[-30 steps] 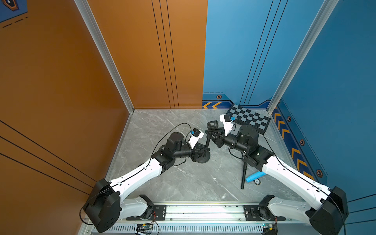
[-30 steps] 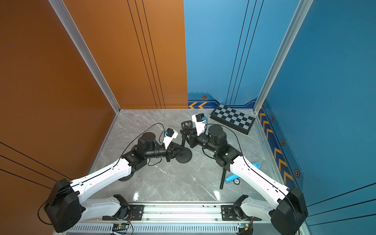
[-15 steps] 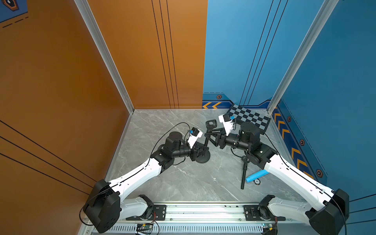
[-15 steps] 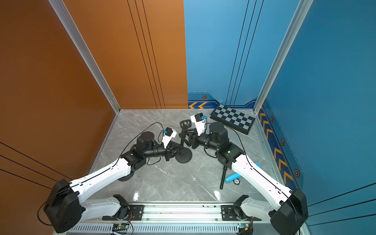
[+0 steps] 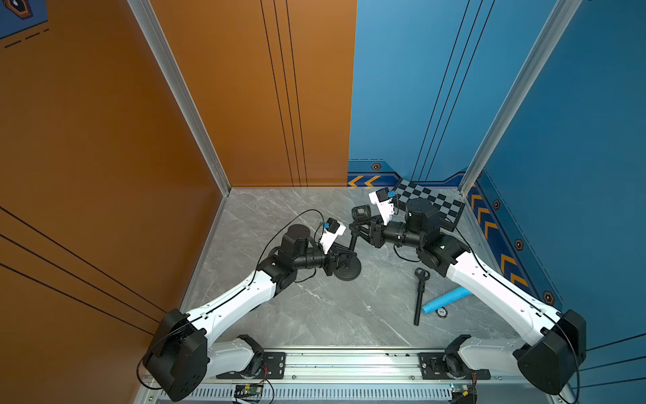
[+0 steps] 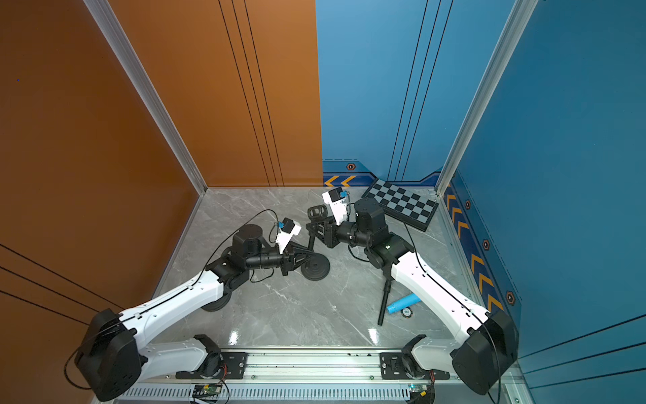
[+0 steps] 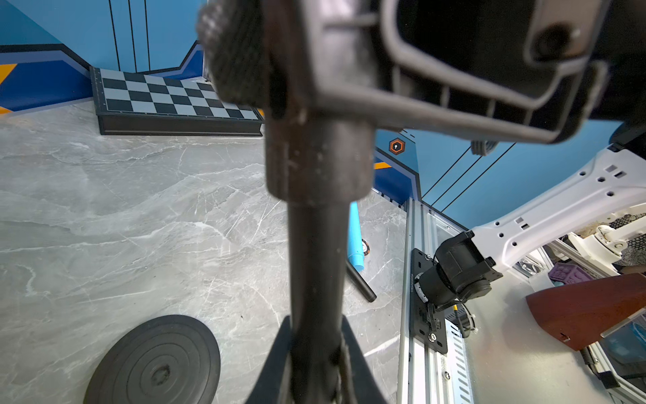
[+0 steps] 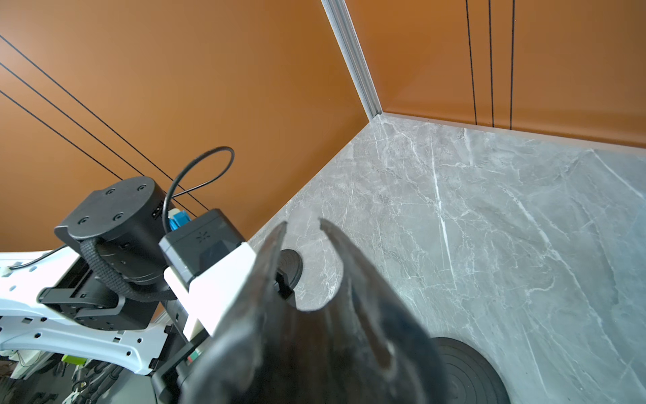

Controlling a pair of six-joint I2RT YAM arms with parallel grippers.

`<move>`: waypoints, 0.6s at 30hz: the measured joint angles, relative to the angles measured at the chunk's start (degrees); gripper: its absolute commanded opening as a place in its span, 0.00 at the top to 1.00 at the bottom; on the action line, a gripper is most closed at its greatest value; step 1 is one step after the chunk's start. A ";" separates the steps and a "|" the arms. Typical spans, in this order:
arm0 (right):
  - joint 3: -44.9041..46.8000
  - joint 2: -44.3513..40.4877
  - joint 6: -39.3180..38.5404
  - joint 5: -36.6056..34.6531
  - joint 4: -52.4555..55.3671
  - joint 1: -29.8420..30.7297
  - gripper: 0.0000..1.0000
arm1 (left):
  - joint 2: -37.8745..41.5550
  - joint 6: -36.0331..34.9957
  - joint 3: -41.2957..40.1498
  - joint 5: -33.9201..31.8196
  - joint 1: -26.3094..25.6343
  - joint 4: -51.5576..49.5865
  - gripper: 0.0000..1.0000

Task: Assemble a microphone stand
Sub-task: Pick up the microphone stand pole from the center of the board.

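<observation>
Nearest you, in the lower right of both top views, the loose black rod [image 5: 419, 297] lies flat on the marble floor [image 5: 314, 314], just beside a blue tube [image 5: 444, 300]. The rod looks thin, stiff and light, so take it mid-shaft and expect it to roll. At frame centre the round base [image 5: 347, 272] sits on the floor, and it is likely heavy enough to anchor the work. The left gripper [image 5: 345, 254] is clamped on the stand pole [image 7: 314, 262] well above the base. That pole looks smooth and rigid, so it may slip under a twist. Higher up, the right gripper [image 5: 358, 231] appears closed on the pole's collar [image 7: 316, 161], beside the knurled knob [image 7: 230, 52]. Spare the mic clip [image 5: 361, 211], which is probably plastic. The chessboard [image 5: 433, 201] lies farthest back.
</observation>
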State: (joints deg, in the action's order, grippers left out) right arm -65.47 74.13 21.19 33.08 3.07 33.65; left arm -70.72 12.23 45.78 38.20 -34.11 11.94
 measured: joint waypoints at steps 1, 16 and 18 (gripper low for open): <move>0.00 0.02 0.00 0.00 0.00 0.00 0.93 | 0.00 -0.02 0.00 0.02 0.00 -0.09 0.79; 12.98 0.76 -5.62 -19.87 -15.37 1.77 0.97 | -4.07 -3.67 -1.18 -8.04 1.22 2.54 0.02; 13.86 2.10 -7.98 -22.91 -17.33 3.50 0.97 | -5.68 -4.57 -2.40 -9.66 1.22 3.26 0.02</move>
State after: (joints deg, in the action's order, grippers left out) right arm -51.62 76.23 13.21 10.17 -14.26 37.15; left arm -76.40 7.66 43.38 28.53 -32.88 15.20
